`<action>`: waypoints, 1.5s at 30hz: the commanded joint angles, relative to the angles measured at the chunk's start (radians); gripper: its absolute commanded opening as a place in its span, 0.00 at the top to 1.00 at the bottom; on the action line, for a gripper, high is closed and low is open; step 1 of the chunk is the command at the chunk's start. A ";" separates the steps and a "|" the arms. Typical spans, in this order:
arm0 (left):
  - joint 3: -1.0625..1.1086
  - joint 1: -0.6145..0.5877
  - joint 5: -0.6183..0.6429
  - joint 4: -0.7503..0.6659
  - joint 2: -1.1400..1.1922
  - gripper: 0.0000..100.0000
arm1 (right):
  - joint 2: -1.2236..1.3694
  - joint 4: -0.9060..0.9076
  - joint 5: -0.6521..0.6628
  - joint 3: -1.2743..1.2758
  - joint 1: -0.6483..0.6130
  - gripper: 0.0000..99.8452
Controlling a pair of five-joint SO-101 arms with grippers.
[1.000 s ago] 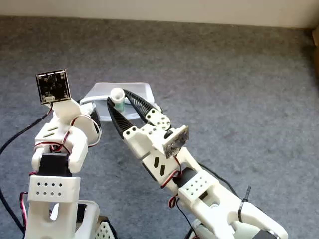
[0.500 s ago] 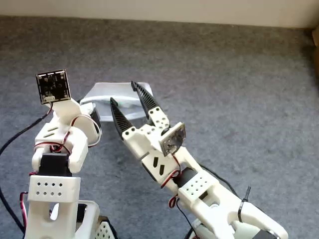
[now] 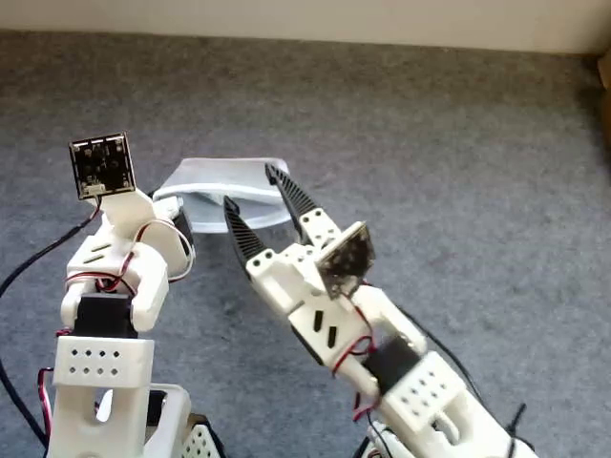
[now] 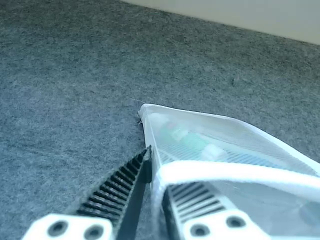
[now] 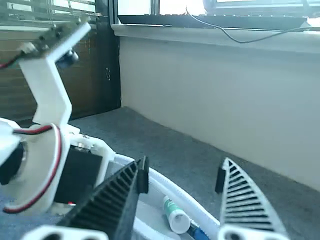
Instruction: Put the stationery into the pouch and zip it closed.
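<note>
The right gripper (image 3: 251, 188) has just let go of the white tube with a green band (image 5: 174, 216) and drawn back a little. Its fingers now stand spread and empty over the mouth of the translucent white mesh pouch (image 3: 205, 179) on the grey carpeted surface (image 3: 458, 143). The tube lies inside, beside what may be a blue pen (image 5: 197, 232). The left gripper (image 4: 156, 172) pinches the pouch's rim, holding it open. Loading looks done or nearly so — the zip is not yet drawn.
</note>
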 commanded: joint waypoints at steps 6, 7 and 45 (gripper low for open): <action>0.008 0.012 -0.006 -0.031 -0.012 0.99 | -0.120 0.450 -0.008 -0.196 0.012 0.79; 0.008 0.012 -0.006 -0.031 -0.012 0.99 | -0.119 0.466 -0.008 -0.189 0.012 0.79; 0.012 0.012 -0.009 -0.031 -0.012 0.99 | 0.140 0.380 -0.153 0.004 0.217 0.85</action>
